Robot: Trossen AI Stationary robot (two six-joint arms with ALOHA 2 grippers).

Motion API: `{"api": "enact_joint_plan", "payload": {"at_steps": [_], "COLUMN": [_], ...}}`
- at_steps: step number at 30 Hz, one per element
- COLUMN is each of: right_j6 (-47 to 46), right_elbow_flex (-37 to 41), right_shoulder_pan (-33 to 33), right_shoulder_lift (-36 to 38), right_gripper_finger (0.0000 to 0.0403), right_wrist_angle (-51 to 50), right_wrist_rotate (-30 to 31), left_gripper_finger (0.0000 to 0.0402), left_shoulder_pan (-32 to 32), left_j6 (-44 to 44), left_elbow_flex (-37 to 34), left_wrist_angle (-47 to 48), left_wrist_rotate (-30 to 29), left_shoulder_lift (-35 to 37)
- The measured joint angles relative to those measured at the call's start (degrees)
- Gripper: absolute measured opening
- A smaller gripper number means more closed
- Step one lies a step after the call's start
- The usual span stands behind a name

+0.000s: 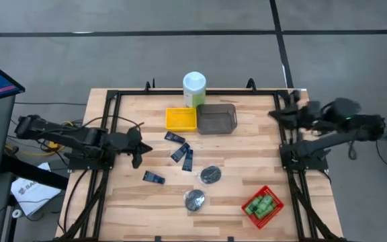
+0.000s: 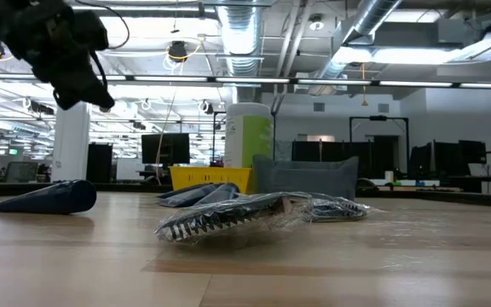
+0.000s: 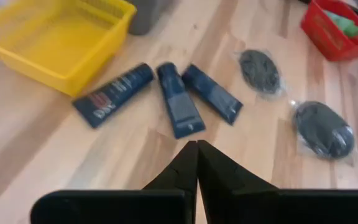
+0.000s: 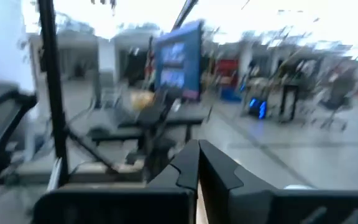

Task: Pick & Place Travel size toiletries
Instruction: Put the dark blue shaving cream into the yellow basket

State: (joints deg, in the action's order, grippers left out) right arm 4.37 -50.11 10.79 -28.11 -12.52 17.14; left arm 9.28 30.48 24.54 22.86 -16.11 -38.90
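Note:
Three dark blue tubes (image 3: 179,107) lie flat side by side on the table near the yellow tray; a fourth tube (image 1: 154,177) lies alone nearer the front. Two wrapped dark grey discs (image 1: 210,175) (image 1: 195,199) lie flat on the wood. Green bottles (image 1: 262,205) sit in the red tray. My left gripper (image 1: 140,149) (image 3: 197,149) hovers shut above the table, left of the tubes, touching nothing. My right gripper (image 1: 274,113) (image 4: 197,149) is shut and raised at the table's right edge, facing the room.
The yellow tray (image 1: 181,119) and the grey tray (image 1: 216,118) stand side by side at the far middle, with the tall pale green canister (image 1: 194,89) behind them. The red tray (image 1: 274,195) sits near the front right. Black frame rails run along the table's left and right sides.

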Motion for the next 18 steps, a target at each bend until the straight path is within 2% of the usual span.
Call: {"api": "enact_joint_plan", "payload": {"at_steps": [4, 9, 14, 18], "right_j6": [-1.37, -3.11, -2.89, -4.19], "right_elbow_flex": [3.49, 8.77, 14.12, 16.62], "right_shoulder_pan": [-3.04, -3.96, -3.96, -3.96], "right_shoulder_lift": [7.69, 13.59, 19.03, 23.41], "right_gripper_finger": [0.0001, 0.0001, 0.0001, 0.0001], "right_wrist_angle": [1.77, 2.18, 5.92, 6.22], "right_wrist_rotate": [-0.02, -0.58, -0.6, -0.17], "left_gripper_finger": [0.0015, 0.0054, 0.0126, 0.0202], "left_shoulder_pan": [0.02, 0.56, 2.11, 3.49], "left_j6": [-0.36, -7.61, -15.08, -15.62], "left_elbow_flex": [-1.74, -2.71, -2.78, -2.78], "left_wrist_angle": [-3.37, -7.19, -12.32, -17.17], "left_wrist_rotate": [3.8, 9.14, 15.65, 19.54], "left_shoulder_lift": [-2.38, -7.92, -14.56, -19.95]}}
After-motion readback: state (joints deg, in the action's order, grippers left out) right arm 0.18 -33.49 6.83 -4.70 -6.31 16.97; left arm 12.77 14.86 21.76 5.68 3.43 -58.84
